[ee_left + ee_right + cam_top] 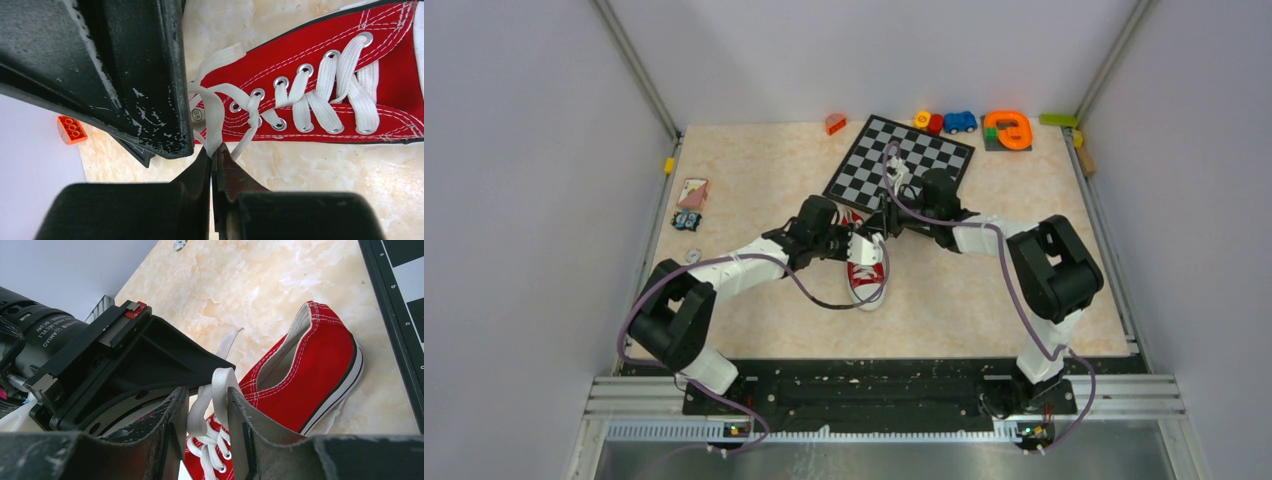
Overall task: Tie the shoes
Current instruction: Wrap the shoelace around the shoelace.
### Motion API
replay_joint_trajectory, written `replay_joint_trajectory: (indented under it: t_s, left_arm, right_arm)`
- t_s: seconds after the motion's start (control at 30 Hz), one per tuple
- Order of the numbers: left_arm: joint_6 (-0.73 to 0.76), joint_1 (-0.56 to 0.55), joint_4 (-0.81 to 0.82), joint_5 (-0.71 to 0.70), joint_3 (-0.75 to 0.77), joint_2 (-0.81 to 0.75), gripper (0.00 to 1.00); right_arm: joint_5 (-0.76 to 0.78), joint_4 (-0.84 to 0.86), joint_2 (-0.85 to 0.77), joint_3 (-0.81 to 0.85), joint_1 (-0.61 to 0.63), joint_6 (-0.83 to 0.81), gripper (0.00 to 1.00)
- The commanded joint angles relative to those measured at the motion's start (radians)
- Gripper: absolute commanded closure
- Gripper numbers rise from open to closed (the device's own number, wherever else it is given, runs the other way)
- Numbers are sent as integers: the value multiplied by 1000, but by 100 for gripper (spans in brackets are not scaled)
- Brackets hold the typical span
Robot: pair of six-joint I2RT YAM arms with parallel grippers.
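— Where did we see the sneaker (865,272)?

— It lay on the table (984,300) between the two arms. Its white toe pointed at the arm bases and its heel sat just short of the chessboard (902,165).

— And the left gripper (214,152)?

— We saw its fingers pressed together on a strand of the white lace (216,115). The strand ran up taut from the eyelets by the shoe's opening.

— Was the right gripper (206,405) clamped as well?

— No. We found its fingers apart, with lace strands rising between them and a loop resting at the tip of one finger. It hung right over the heel end, close against the left gripper.

— Did we note anything else?

— Only an orange brick (71,129), well apart from the shoe at the table's far edge.
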Motion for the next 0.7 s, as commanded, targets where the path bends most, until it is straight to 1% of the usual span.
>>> replay_joint_trajectory:
  t_s: [0.0, 0.2, 0.27, 0.37, 0.67]
  left_arm:
    - [-6, 1, 21, -1, 39, 6, 100]
    - [-6, 0, 25, 8, 42, 7, 100]
    - [-6, 0, 26, 15, 43, 9, 100]
    - [-10, -1, 28, 22, 47, 14, 100]
    - [-19, -1, 35, 30, 56, 27, 100]
  right_arm:
    - [5, 28, -33, 29, 15, -24, 65]
    - [4, 35, -33, 30, 17, -24, 66]
    - [4, 38, -33, 28, 17, -23, 63]
    - [5, 40, -33, 28, 17, -22, 63]
    - [0, 43, -30, 30, 17, -19, 63]
